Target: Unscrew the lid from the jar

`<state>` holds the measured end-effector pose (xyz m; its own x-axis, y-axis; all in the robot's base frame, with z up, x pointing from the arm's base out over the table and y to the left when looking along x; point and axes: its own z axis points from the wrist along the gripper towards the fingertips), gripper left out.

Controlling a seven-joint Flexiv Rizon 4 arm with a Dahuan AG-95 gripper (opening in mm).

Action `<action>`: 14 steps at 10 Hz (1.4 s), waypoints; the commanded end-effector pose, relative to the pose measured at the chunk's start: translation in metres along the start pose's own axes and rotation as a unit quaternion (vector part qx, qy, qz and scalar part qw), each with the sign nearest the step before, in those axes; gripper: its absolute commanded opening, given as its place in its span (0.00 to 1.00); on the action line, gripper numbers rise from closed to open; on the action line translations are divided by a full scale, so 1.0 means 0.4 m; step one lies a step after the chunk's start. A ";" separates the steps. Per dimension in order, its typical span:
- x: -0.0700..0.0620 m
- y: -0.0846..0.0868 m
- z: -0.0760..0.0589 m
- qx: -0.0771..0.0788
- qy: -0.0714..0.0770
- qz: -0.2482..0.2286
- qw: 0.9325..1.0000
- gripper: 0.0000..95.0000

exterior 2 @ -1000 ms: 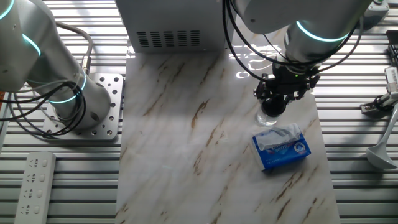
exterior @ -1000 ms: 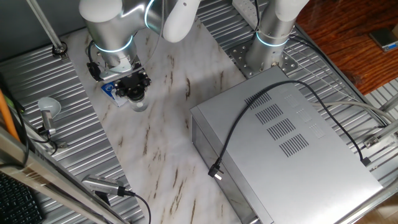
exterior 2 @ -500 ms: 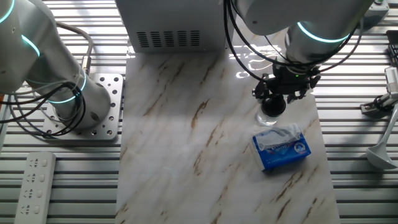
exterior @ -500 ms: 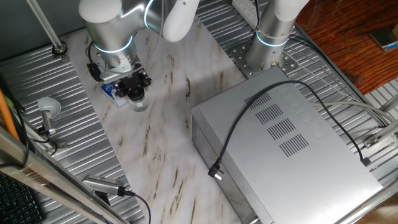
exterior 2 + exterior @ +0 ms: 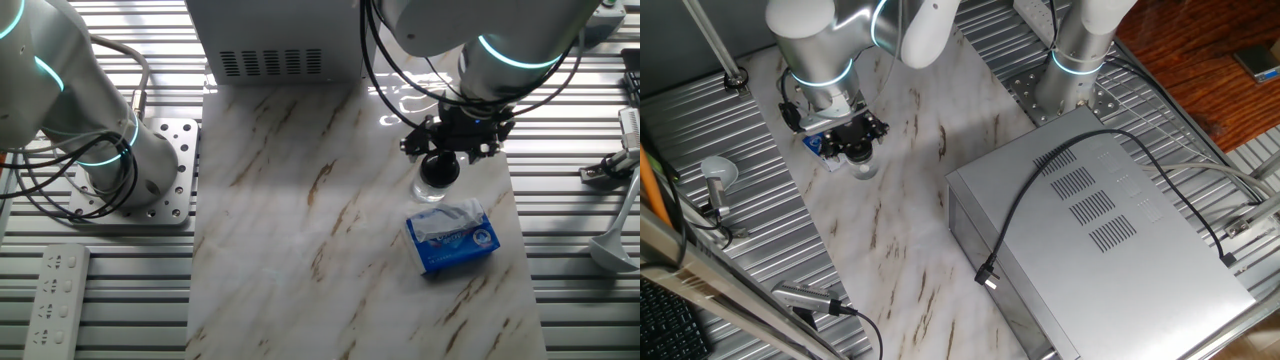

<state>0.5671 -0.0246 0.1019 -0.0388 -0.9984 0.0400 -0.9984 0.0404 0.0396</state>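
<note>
One fixed view: my gripper [image 5: 857,141] is straight down over the jar [image 5: 864,166], which stands on the marble slab [image 5: 910,210] near its far-left corner. Black fingers sit on either side of the lid [image 5: 857,152]; it looks open around it, but the hand body hides the contact, so I can't confirm from here. Blue packet [image 5: 816,144] pokes out just behind the hand. Grey metal box [image 5: 1110,240] with its black cable [image 5: 1020,215] is well apart. White disc on a stem [image 5: 716,177] sits off on the ribbed deck.

The other fixed view: better angle. Gripper [image 5: 449,147] open around the lid [image 5: 440,170], jar [image 5: 430,188] glass visible just below. My read: mid-unscrew, fingers opened between twist strokes. The lid doesn't look lifted off yet.

Next move as I judge it: wrist turns back with the gripper open, grips again for more rotation, then a straight lift once the thread lets go. Nothing holds the jar itself, so it may spin with the cap.

Packet [image 5: 452,236] lies just beside the jar, on the near side. Tight, but not in the path of a vertical lift.
</note>
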 end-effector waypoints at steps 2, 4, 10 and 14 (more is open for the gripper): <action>-0.001 -0.001 -0.019 -0.004 0.004 0.053 0.999 1.00; -0.001 -0.012 -0.035 -0.008 0.004 0.107 0.994 0.80; 0.001 -0.023 -0.046 -0.019 0.001 0.202 0.979 0.80; 0.010 -0.022 -0.050 -0.024 0.002 0.279 0.960 1.00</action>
<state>0.5762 -0.0270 0.1207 -0.5239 -0.8491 0.0674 -0.8477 0.5275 0.0563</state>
